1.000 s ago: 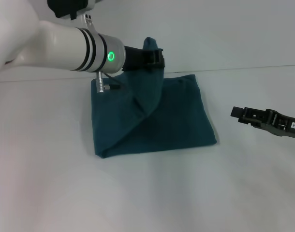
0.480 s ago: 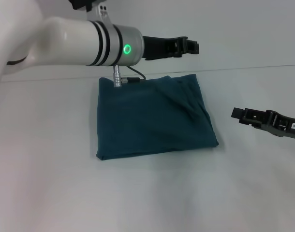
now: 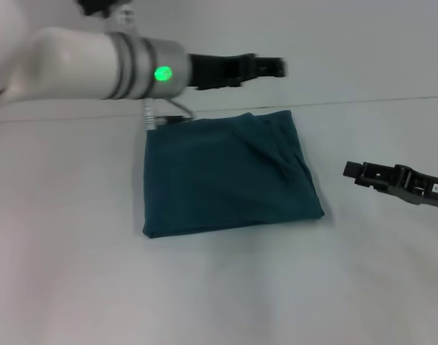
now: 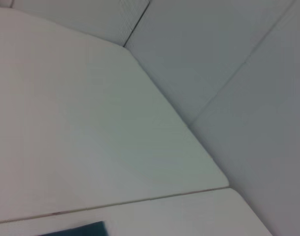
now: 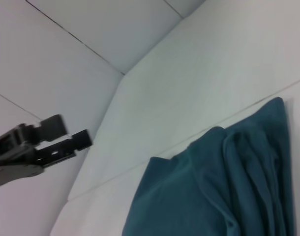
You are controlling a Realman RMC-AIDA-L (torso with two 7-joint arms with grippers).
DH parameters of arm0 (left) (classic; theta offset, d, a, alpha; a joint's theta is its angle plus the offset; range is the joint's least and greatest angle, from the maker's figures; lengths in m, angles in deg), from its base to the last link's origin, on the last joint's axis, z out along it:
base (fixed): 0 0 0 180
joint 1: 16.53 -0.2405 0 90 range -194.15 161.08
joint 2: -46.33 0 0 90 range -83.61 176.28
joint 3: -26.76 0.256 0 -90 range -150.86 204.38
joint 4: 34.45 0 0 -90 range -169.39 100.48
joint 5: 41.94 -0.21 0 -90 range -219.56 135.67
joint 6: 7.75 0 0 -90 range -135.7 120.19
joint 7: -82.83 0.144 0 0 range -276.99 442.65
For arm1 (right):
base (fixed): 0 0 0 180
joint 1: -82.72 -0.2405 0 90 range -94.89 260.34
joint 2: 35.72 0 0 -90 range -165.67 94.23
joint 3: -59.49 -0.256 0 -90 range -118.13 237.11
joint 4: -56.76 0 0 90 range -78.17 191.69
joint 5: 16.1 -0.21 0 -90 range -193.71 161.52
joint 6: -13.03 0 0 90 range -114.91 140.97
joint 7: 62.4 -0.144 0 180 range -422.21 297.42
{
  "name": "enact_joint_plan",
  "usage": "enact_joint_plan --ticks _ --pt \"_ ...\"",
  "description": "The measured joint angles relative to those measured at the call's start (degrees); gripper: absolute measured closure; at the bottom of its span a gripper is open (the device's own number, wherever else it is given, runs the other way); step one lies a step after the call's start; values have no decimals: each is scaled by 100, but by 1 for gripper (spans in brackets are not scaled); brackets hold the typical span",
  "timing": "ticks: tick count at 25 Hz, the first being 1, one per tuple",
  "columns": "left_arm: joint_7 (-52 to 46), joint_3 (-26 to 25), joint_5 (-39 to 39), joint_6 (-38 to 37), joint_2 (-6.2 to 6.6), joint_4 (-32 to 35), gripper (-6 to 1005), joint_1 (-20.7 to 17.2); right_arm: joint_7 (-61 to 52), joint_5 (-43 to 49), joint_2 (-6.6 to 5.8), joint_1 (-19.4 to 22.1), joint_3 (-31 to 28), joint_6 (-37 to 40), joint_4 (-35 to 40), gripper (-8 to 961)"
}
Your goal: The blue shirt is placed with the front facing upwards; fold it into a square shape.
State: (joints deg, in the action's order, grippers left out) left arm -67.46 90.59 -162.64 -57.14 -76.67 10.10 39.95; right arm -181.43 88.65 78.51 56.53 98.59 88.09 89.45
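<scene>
White table [image 3: 75,273]: left gripper's [image 3: 276,67] fingers empty above blue shirt [image 3: 226,172].

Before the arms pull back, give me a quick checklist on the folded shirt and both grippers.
1. blue shirt folded into a roughly square packet: ok.
2. Shirt flat on the table: mostly ok, creases near its far right corner.
3. left gripper empty, above the shirt's far edge: ok.
4. right gripper off the shirt, to its right: ok.
5. Right gripper's opening: cannot tell.
</scene>
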Motion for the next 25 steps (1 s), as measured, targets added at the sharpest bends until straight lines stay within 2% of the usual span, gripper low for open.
enact_joint_plan --ticks 2,7,9,14,15,18,19,20,21,23,25 --pt "-22 -226 -7 -275 91 207 152 -259 -24 105 -26 0 -30 -4 0 417" --pt "11 -952 26 -1281 406 468 117 -978 -27 144 -60 0 -40 -18 0 416" --pt "66 -1198 31 -1630 482 595 104 -1271 -29 147 -83 0 -38 -19 0 416" --pt "639 -1934 2 -2431 447 1090 76 -1921 -177 247 -161 -74 5 -18 22 416" --pt "844 -2108 -44 -2700 444 1129 76 -2061 -328 423 -213 -153 6 -16 55 416" --pt "952 -2199 -139 -2866 441 1128 76 -2195 -550 743 -293 -297 8 -9 65 416" --pt "977 -2223 -183 -2916 430 1130 76 -2269 -779 1087 -400 -502 8 -8 69 416" --pt "995 -2236 -212 -2925 412 1142 76 -2325 -890 1269 -456 -632 10 -7 74 416" --pt "1023 -2247 -237 -2938 384 1158 76 -2400 -890 1269 -456 -632 10 -7 74 416" --pt "1085 -2275 -251 -2953 327 1202 76 -2534 -1077 1566 -577 -910 10 -8 119 416" --pt "1139 -2302 -251 -2981 281 1239 76 -2649 -1264 1848 -645 -1185 10 -9 264 416"
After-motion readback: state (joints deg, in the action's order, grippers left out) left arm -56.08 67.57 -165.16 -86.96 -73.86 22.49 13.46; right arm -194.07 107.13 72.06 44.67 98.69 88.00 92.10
